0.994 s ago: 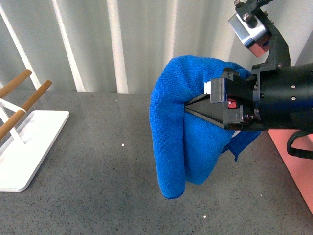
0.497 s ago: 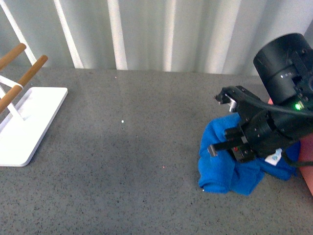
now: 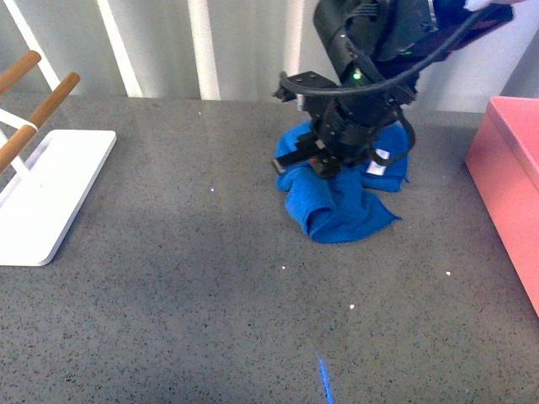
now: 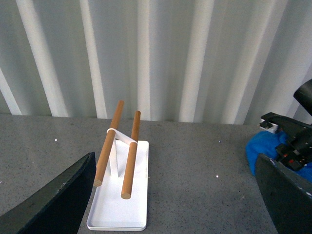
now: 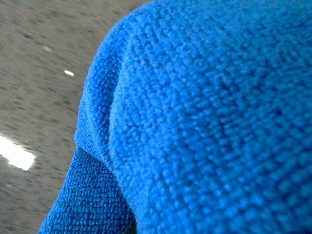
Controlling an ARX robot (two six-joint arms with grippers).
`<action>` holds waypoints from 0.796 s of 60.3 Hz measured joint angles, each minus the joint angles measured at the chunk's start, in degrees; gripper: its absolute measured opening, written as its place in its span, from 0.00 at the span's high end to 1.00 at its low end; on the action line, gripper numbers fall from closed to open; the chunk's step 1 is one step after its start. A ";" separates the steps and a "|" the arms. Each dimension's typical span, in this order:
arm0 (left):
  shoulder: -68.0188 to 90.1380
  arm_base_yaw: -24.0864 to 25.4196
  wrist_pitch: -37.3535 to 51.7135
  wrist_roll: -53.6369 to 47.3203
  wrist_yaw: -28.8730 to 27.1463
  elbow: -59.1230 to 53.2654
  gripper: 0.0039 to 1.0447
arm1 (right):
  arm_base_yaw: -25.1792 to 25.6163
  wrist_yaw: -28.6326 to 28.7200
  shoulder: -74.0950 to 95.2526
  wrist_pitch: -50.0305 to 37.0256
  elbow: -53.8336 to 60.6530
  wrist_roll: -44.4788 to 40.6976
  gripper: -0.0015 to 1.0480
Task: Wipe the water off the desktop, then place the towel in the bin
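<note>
The blue towel (image 3: pixel 341 202) lies bunched on the dark grey speckled desktop (image 3: pixel 210 278), towards the back and right of centre. My right gripper (image 3: pixel 316 164) presses down into its top, shut on the towel. In the right wrist view the towel (image 5: pixel 204 122) fills nearly the whole picture and hides the jaws. The salmon-pink bin (image 3: pixel 512 168) stands at the right edge. In the left wrist view my left gripper (image 4: pixel 180 195) is open over bare desktop (image 4: pixel 195 165), with the towel (image 4: pixel 263 151) far off to one side. No water shows on the desktop.
A white rack base (image 3: pixel 46 198) with two wooden rods (image 3: pixel 38 105) stands at the left; it also shows as the rack (image 4: pixel 122 195) in the left wrist view. A white ribbed wall (image 3: pixel 168 42) runs behind the desktop. A small blue streak (image 3: pixel 324 383) lies near the front edge.
The right gripper has carried the towel from up in the air down onto the desktop, then slid it leftwards and further back. The bin at the right is now less hidden by the arm.
</note>
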State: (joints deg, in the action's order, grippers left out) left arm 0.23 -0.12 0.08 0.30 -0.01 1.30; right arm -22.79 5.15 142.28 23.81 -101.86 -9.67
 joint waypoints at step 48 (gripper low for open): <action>0.00 0.00 -0.02 -0.02 0.00 0.00 0.06 | -5.73 9.73 -24.63 -8.39 18.12 12.13 0.96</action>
State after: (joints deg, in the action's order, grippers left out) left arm 0.23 -0.12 0.05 0.27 -0.01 1.30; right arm -28.51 14.87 117.64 15.42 -83.74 2.46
